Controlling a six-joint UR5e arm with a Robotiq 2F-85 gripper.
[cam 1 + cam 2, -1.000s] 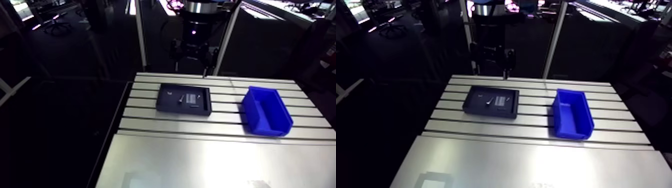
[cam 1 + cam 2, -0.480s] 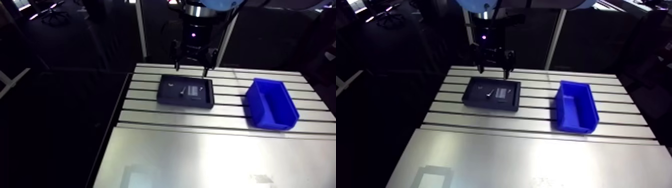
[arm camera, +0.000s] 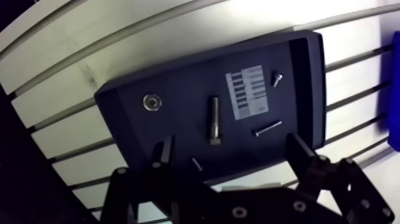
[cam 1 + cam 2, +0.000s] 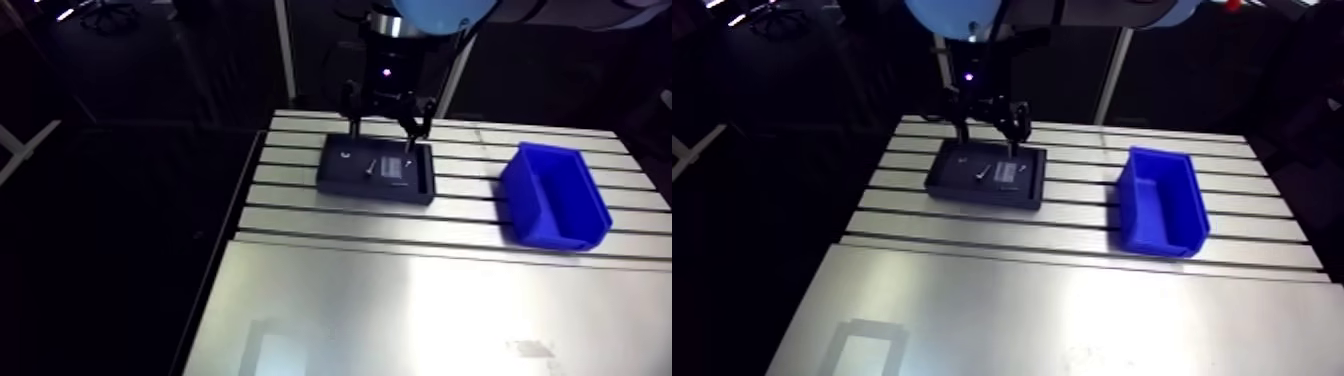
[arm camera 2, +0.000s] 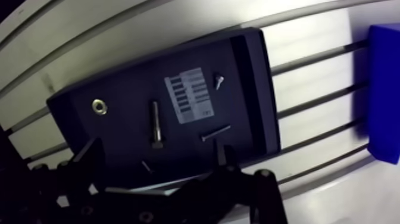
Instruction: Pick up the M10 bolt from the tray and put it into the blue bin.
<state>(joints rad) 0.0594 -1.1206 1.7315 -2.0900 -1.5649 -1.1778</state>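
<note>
The black two-finger gripper (image 3: 229,149) has come forward and down, from beyond the shallow black plastic tray (image 3: 178,95) to right above it, fingers spread wide and empty. On the slotted aluminium table (image 4: 400,300), the open blue plastic bin (image 4: 555,195) stands well apart from the tray. The steel M10 bolt (image 3: 214,119) lies near the tray's middle, just ahead of the gripper. Its long axis crosses the line between the fingers, head toward the gripper.
</note>
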